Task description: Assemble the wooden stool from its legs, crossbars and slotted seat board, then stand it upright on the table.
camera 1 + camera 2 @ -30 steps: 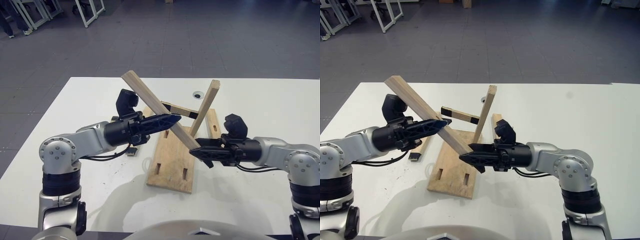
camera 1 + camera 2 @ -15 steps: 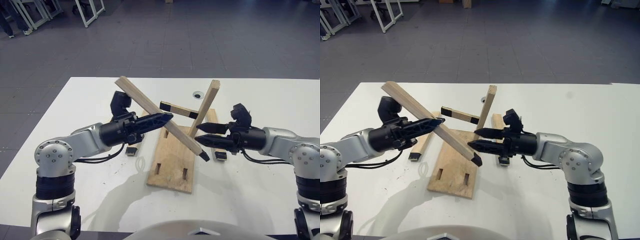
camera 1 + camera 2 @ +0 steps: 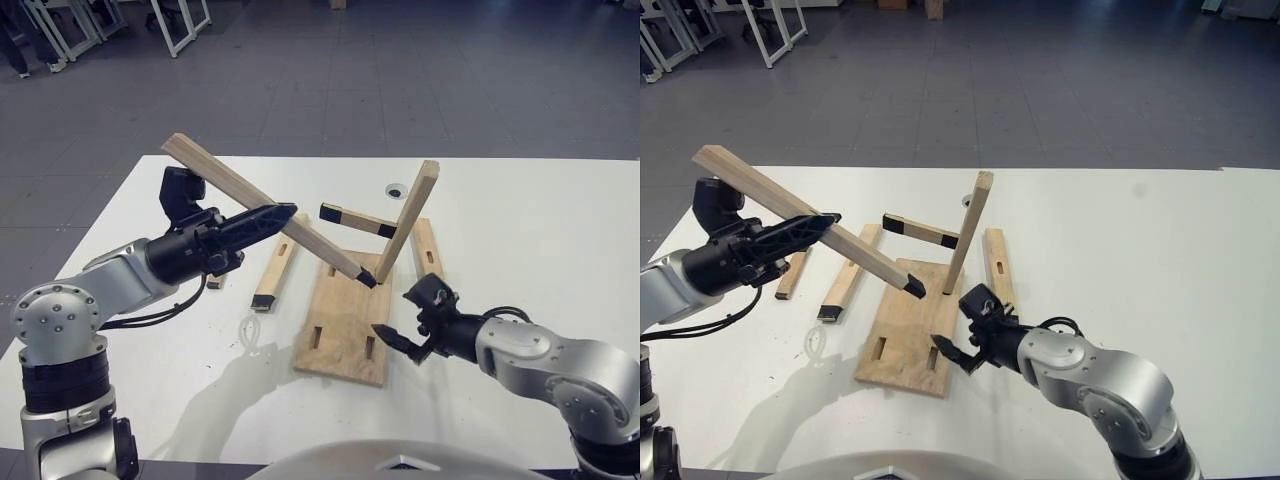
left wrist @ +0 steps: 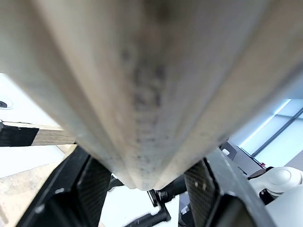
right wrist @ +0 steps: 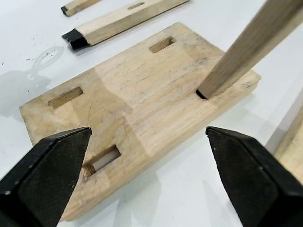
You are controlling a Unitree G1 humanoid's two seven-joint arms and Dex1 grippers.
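left gripper (image 3: 286, 211) — fingers pinching tilted leg (image 3: 215, 172) | right gripper (image 3: 388, 338) — fingers spread near seat board (image 3: 335, 325) | second leg (image 3: 410, 222) standing in board slot

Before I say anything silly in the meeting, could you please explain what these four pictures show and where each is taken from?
This is a humanoid robot with two arms, each ending in a two-fingered gripper. Two pictures come from cameras in its head, looking down over the arms; two come from a camera on each wrist. On the white table lies a slotted seat board, with one upright leg standing in a slot and a black-tipped crossbar jutting from it. Two loose bars lie flat on the board's left, another on its right. The left gripper is shut on a tilted leg, held over the board; its wrist camera sees that wood close up. The right gripper hangs open at the board's right edge.
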